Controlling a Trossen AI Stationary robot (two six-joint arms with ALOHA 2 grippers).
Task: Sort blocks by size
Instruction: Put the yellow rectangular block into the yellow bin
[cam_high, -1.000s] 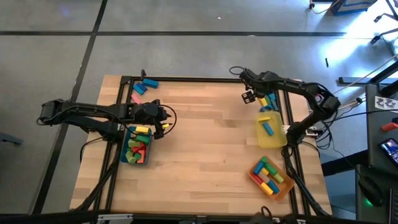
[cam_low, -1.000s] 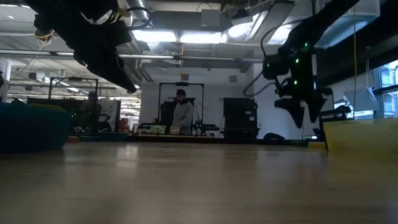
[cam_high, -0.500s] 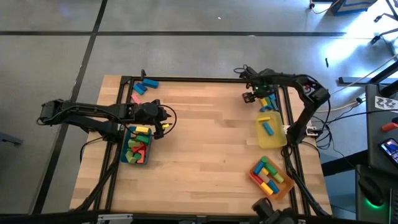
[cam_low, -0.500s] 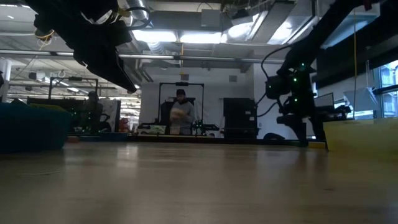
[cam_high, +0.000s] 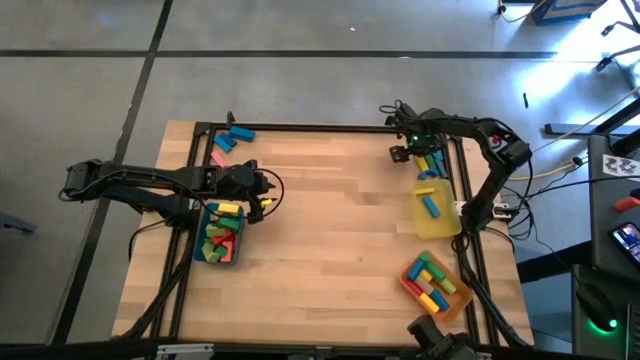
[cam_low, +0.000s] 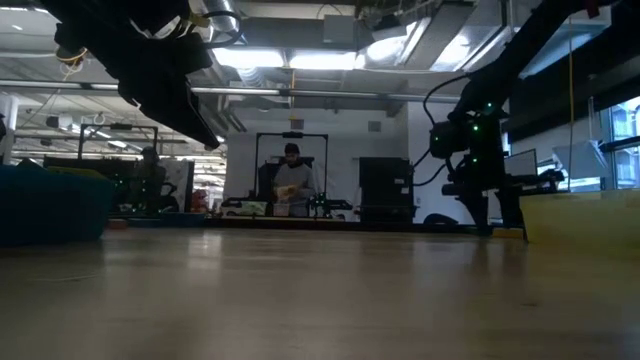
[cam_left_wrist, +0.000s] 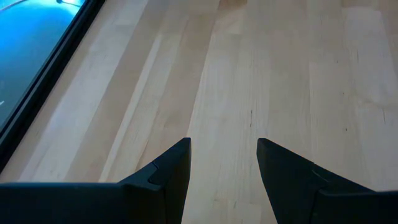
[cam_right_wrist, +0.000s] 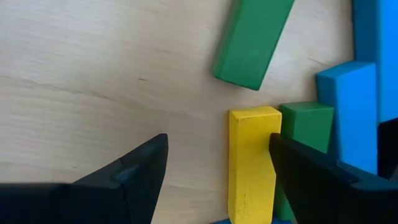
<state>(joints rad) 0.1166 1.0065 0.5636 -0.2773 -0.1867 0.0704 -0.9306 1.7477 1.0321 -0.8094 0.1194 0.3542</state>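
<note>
Blocks lie in five places. Going left to right: a loose blue and pink cluster (cam_high: 228, 141) at the table's 11 o'clock corner; a teal tray (cam_high: 221, 239) at 9 o'clock holding red, green and yellow pieces; a loose pile (cam_high: 432, 160) at 1 o'clock; a yellow tray (cam_high: 436, 210) at 3 o'clock holding one blue bar and a yellow piece; an orange tray (cam_high: 437, 284) at 5 o'clock holding mixed bars.

Left gripper (cam_high: 262, 196) hangs above bare wood just beside the teal tray, fingers apart, nothing between them. It waits.

Right gripper (cam_right_wrist: 217, 168) is low over the 1 o'clock pile, jaws wide and empty, straddling the yellow bar (cam_right_wrist: 252, 160). A green block (cam_right_wrist: 306, 146) touches that bar on one side; a second green bar (cam_right_wrist: 254, 38) lies apart, tilted.

Judgement: the step is picking the yellow bar. One finger looks set to land on the adjoining green block, so the jaws should be centred on the bar alone before closing, or both may lift or the bar may twist.
</note>
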